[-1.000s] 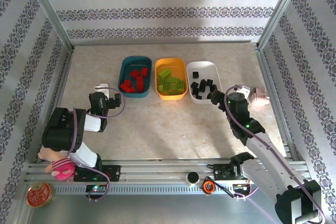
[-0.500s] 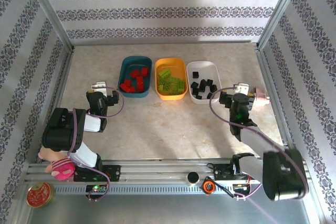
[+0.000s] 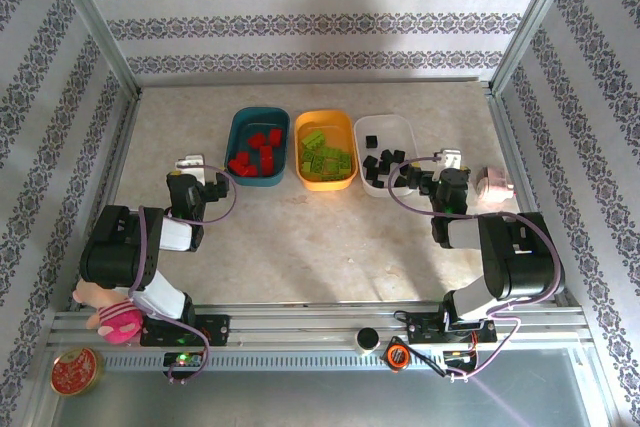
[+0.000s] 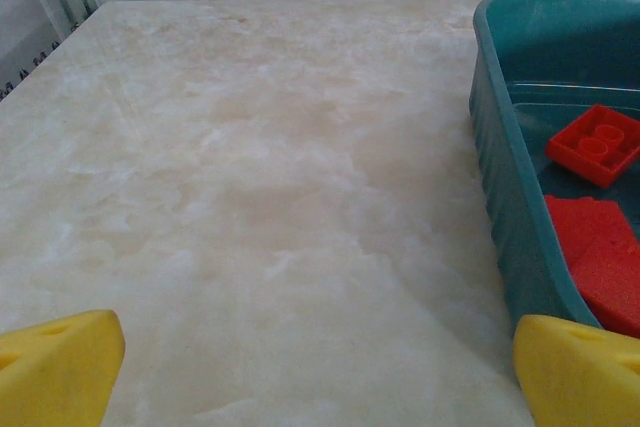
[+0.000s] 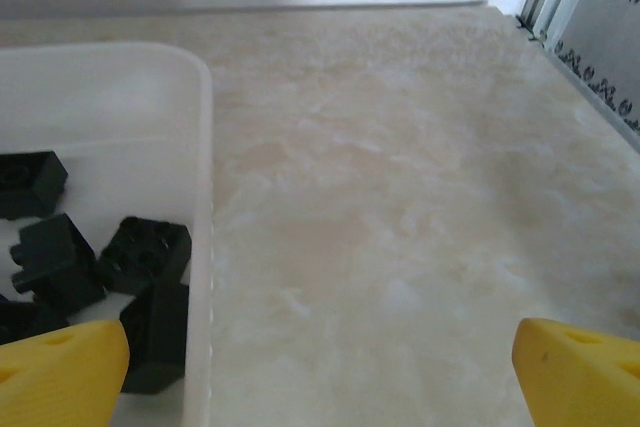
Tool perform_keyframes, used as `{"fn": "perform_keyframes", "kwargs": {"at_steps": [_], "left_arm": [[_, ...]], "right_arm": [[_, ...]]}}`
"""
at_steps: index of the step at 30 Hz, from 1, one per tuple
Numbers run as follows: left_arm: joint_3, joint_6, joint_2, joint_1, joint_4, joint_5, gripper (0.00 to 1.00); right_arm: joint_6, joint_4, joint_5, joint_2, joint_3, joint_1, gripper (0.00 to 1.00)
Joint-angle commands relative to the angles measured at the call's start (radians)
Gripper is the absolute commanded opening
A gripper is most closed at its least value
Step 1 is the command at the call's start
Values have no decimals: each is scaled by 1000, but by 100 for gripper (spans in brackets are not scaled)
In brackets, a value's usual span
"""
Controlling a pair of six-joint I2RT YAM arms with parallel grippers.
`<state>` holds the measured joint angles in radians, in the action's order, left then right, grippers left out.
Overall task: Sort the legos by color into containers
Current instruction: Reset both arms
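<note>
R arm pulled back vs 1 s earlier: it was stretched diagonally from the near-right corner, then folded tight, elbow toward the right edge of the table, forearm aimed at the far edge. That put the right gripper just beside the near-right corner of the white tray, jaws spread wide, nothing between them. Right wrist cam: yellow fingertips far apart, tray wall at left, black legos inside.

L arm barely shifted. The left gripper nudged a bit toward the left edge and sat low over the table near the near-left corner of the teal tray, jaws also fully spread, empty. Left wrist cam: tray wall at right, red legos in it.

Trays hadn't moved: teal, orange-yellow tray and white in a row toward the far edge, close together. Green legos lay in the orange-yellow one. All legos seen sat in trays, one colour each.
</note>
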<state>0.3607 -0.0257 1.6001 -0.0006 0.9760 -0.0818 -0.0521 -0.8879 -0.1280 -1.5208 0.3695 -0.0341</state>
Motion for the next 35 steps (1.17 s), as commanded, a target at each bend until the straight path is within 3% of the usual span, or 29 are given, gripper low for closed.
{"fn": "perform_keyframes", "kwargs": {"at_steps": [1,35], "left_arm": [[15,10,-6,-9,-3,11,100],[17,17,-6,-10,-4,13,100]], "right_arm": [[10,-42,22,3,4,10,98],[2,-63,-8,0,-3,6,98]]}}
